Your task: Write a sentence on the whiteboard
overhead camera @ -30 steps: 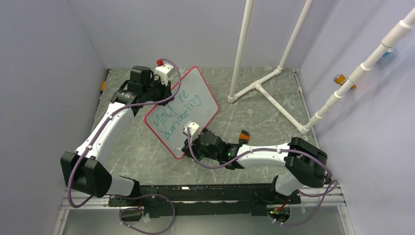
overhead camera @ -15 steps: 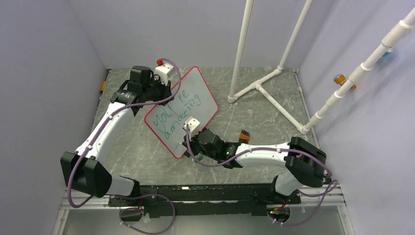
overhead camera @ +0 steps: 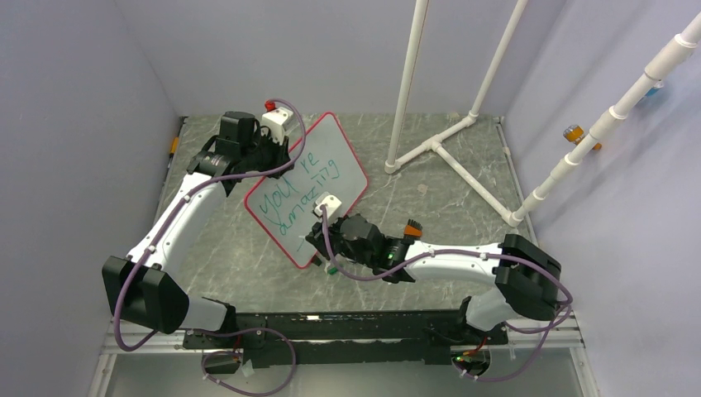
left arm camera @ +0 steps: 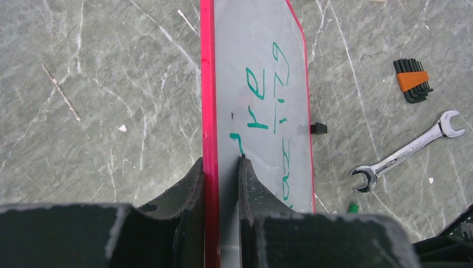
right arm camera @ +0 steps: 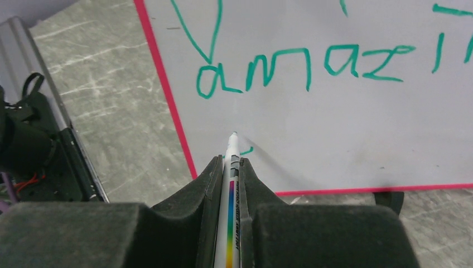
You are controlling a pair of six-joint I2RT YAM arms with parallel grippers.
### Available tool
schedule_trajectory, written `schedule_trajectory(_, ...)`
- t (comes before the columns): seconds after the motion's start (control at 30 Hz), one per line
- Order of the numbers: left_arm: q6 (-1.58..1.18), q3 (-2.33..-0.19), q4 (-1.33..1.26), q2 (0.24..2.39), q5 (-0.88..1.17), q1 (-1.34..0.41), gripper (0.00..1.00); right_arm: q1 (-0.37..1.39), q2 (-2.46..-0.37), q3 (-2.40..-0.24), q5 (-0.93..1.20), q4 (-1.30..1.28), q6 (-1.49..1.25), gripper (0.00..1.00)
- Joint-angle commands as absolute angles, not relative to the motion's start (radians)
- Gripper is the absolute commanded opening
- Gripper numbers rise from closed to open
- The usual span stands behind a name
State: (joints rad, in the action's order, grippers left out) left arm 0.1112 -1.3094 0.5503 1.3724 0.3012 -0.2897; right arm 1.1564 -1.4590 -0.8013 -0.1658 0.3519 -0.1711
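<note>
Left claw (left arm camera: 221, 167) pinches the board (left arm camera: 262, 33), right claw (right arm camera: 227, 162) grips the marker (right arm camera: 232, 146); press lightly, stroke toward 3 o'clock below the writing (right arm camera: 279, 58).

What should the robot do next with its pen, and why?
Probably slide the marker sideways across the whiteboard. The right gripper holds its tip by a tiny green mark under "amazing", with blank space beside it; the left gripper steadies the whiteboard.

There is one whiteboard (overhead camera: 335, 169) bearing two full lines of green lettering (right arm camera: 304, 64). One marker (right arm camera: 231, 148), one open-ended wrench (left arm camera: 407, 151) and one hex key set (left arm camera: 413, 81) are in view. There are two grippers: the left gripper (left arm camera: 221, 162) and the right gripper (right arm camera: 230, 162).
</note>
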Motion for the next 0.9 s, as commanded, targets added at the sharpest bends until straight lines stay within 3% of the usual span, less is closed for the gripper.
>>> schedule_trajectory(0.0,0.242,-1.304,0.635,1.395,0.143,-0.287,0.00,1.155,-1.442,-0.819,-0.106,0.422,-0.162,0.00)
schedule_trajectory(0.87,0.244,-1.307,0.635,1.390,0.144,-0.286,0.00,1.156,-1.481,-0.737,-0.095,0.419,-0.204,0.00)
